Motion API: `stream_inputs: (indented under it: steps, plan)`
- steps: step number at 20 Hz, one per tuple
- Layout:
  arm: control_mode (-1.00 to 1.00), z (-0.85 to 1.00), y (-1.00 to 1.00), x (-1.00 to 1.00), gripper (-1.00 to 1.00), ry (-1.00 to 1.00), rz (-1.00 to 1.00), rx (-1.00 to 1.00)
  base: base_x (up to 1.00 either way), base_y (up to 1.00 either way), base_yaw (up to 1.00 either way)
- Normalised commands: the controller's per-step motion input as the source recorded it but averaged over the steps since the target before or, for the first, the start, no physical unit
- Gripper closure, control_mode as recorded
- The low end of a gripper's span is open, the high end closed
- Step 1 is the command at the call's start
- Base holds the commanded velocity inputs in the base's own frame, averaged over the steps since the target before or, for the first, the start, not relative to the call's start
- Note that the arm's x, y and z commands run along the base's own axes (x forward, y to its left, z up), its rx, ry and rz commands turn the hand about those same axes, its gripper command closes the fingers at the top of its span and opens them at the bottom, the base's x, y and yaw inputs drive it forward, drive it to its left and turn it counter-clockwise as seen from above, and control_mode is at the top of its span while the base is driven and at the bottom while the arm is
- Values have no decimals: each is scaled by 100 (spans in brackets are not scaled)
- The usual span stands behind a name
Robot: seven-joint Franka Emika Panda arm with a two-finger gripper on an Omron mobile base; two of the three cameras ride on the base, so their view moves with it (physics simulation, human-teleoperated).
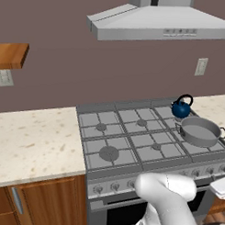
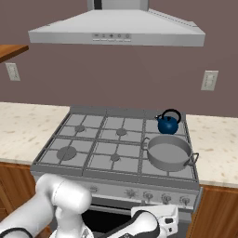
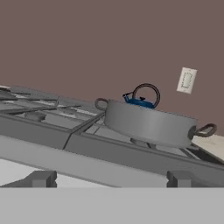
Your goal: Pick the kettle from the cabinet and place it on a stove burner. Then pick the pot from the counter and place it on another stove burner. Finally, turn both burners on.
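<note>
pot [image 1: 199,131] apparently empty, on stove [image 1: 132,138]

Arm folded low in front of the stove [image 2: 116,139], elbow raised, forearm reaching right below the knob panel. Tool [image 3: 111,179] jaws wide apart, empty, tips level.

glossy white arm [image 1: 168,199], dark joints
</note>
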Motion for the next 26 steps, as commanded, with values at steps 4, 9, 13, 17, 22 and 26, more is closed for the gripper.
stream_inputs:
  steps: [4,9,13,17,22,26]
  plan:
    - [-100,-21,-1,22,-100,0,0,0,0,0,0]
    - [-100,-24,-9,11,-100,0,0,0,0,0,0]
    - [-100,-23,-13,14,-100,0,0,0,0,0,0]
    - [-100,-16,-14,12,-100,0,0,0,0,0,0]
    - [-100,-11,-11,11,-100,0,0,0,0,0,0]
    - [-100,-9,-6,15,-100,0,0,0,0,0,0]
